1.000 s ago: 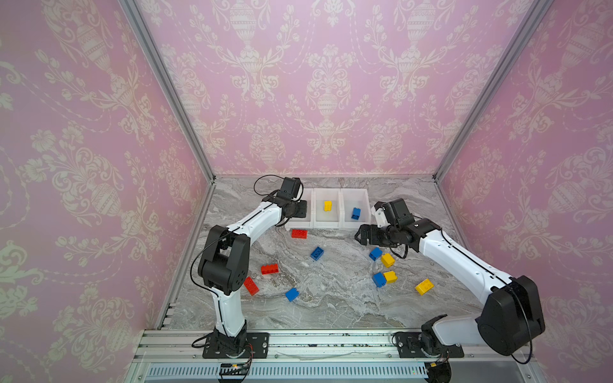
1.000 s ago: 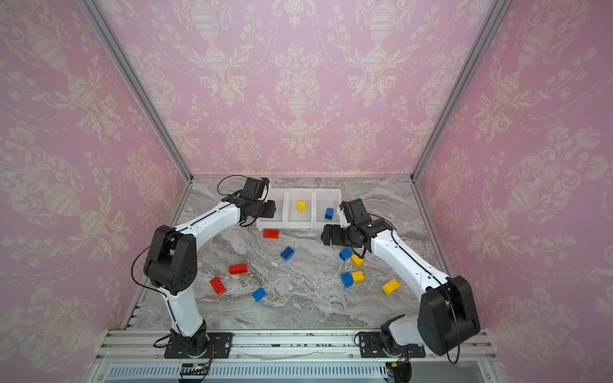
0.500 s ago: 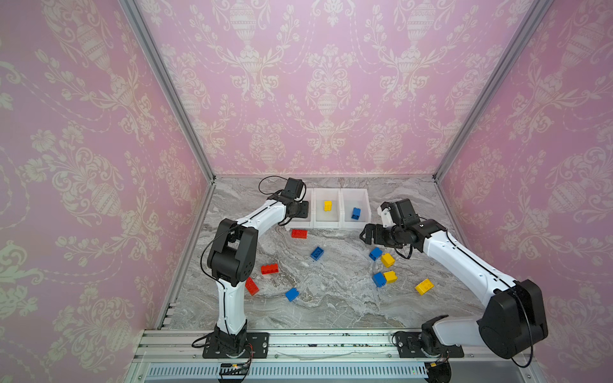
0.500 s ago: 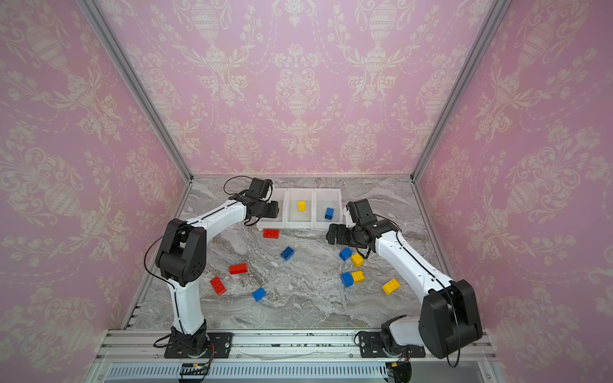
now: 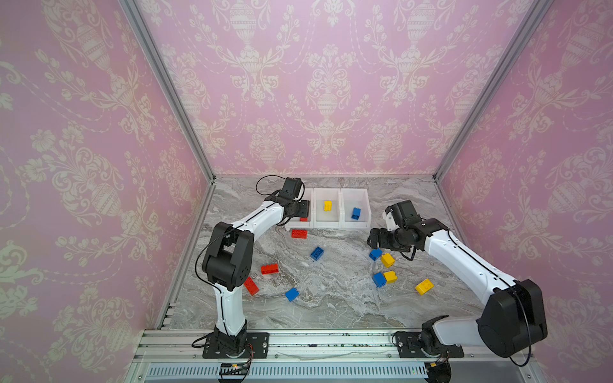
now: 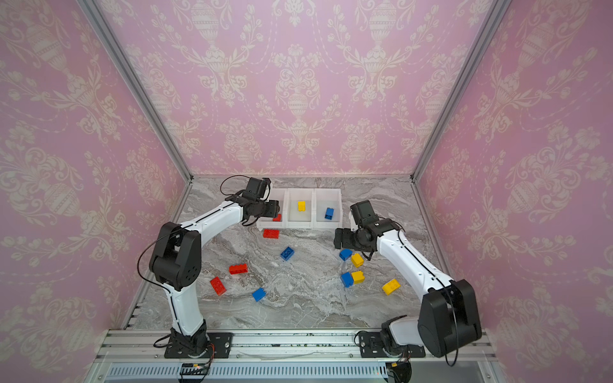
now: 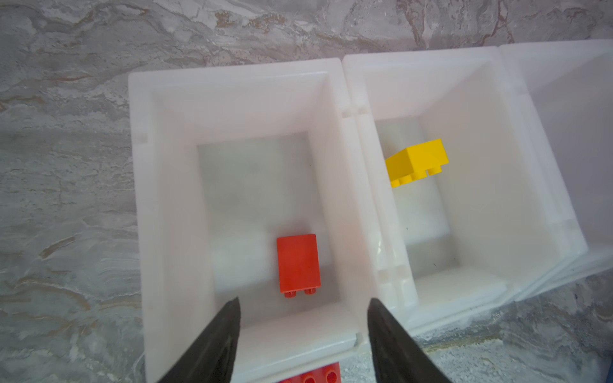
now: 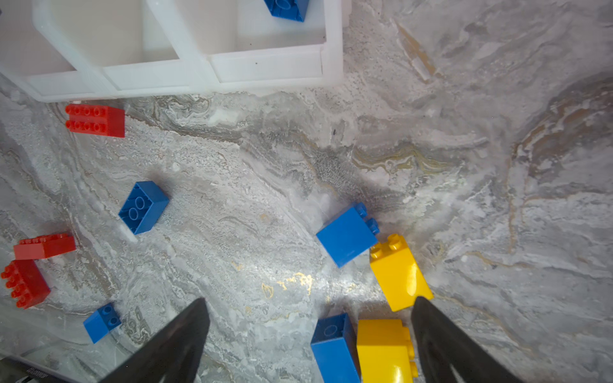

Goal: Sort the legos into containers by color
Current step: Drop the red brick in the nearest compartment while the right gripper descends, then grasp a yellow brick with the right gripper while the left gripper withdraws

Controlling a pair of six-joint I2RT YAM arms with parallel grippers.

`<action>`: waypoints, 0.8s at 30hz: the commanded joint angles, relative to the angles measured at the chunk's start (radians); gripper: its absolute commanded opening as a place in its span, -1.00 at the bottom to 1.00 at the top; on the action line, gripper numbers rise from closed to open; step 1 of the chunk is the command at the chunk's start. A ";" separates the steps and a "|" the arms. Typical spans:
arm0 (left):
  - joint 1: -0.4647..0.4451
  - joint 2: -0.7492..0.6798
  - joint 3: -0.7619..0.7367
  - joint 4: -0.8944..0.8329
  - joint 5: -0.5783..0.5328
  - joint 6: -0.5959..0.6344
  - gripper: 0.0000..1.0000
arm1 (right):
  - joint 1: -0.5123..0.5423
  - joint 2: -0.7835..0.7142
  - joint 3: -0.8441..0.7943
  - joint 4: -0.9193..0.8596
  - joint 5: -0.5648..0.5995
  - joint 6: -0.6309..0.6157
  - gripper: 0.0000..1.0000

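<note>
Let go of red brick (image 7: 298, 263) since a second ago: lies on the floor of the leftmost bin (image 7: 232, 76), under left gripper (image 7: 304, 301), jaws moderately parted and empty. Reaches there with left arm stretched forward. Holds right gripper (image 8: 310, 301) wide open, empty, just in front of the bins' right end, low over blue brick (image 8: 346, 235) and yellow brick (image 8: 399, 272).

Lab booth: wallpaper panels (image 5: 325, 83), aluminium frame (image 5: 167, 86)
</note>
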 commanded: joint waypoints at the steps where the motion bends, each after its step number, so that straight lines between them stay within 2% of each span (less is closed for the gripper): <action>1: -0.007 -0.092 -0.052 0.037 0.029 -0.034 0.30 | -0.012 0.023 0.027 -0.073 0.057 -0.055 0.88; 14: -0.002 -0.319 -0.294 0.117 0.095 -0.110 0.46 | -0.017 0.095 0.026 -0.122 0.189 -0.154 0.86; 19: 0.002 -0.375 -0.347 0.135 0.110 -0.139 0.62 | -0.017 0.132 0.004 -0.096 0.179 -0.159 0.77; 24: 0.008 -0.440 -0.414 0.160 0.133 -0.171 0.67 | -0.017 0.166 -0.028 -0.064 0.178 -0.164 0.70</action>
